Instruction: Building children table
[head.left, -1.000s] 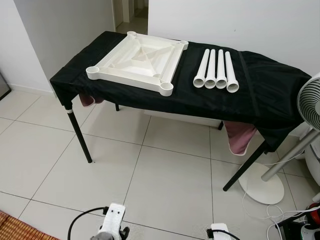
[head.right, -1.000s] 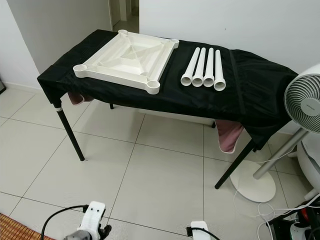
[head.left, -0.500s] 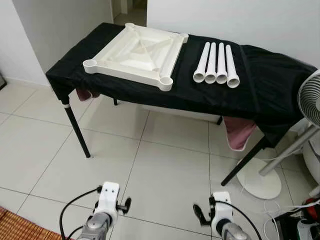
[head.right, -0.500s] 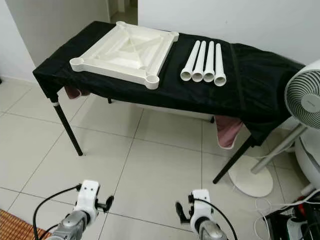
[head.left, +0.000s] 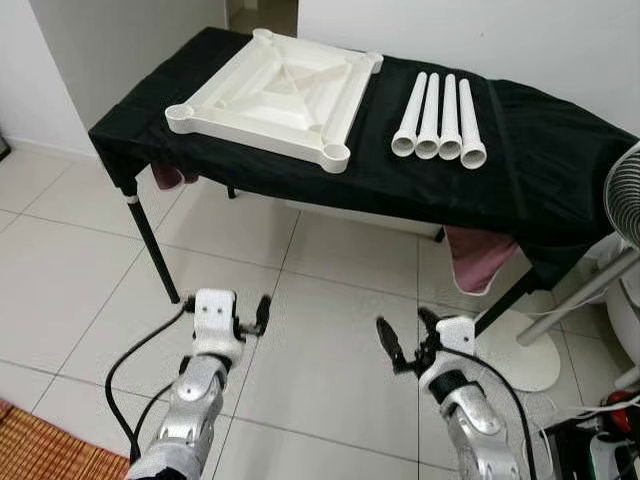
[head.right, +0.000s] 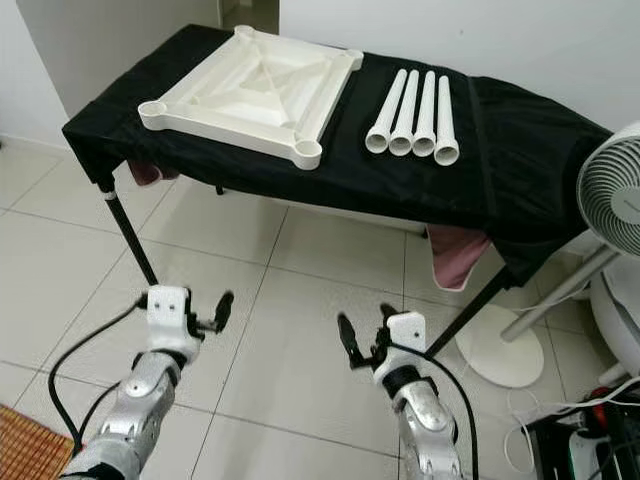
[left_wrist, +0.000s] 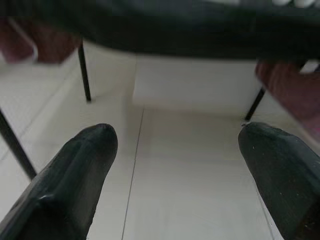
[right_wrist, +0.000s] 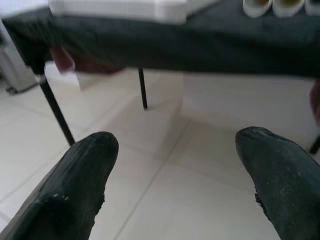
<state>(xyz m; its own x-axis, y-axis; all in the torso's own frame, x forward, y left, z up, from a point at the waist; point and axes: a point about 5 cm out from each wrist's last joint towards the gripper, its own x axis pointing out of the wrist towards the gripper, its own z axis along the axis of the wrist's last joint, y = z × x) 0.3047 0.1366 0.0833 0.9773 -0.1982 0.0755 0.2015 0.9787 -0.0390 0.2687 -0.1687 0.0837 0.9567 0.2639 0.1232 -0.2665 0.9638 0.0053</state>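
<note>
Assembly has not begun: you see the tabletop (head.left: 275, 95) inverted at upper centre, four legs (head.left: 439, 115) beside it on the bench (head.left: 540, 170). Left tool (head.left: 262, 313) and right tool (head.left: 405, 335) hang spread, empty.

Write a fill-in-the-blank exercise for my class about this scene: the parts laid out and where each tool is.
1. The number of white tubes lying side by side is ____.
2. The cloth covering the long table is ____ in colour.
3. The white tabletop lies to the robot's ____ of the tubes.
4. The left tool and right tool both hover above the tiled ____.

Missing words: four; black; left; floor
</note>
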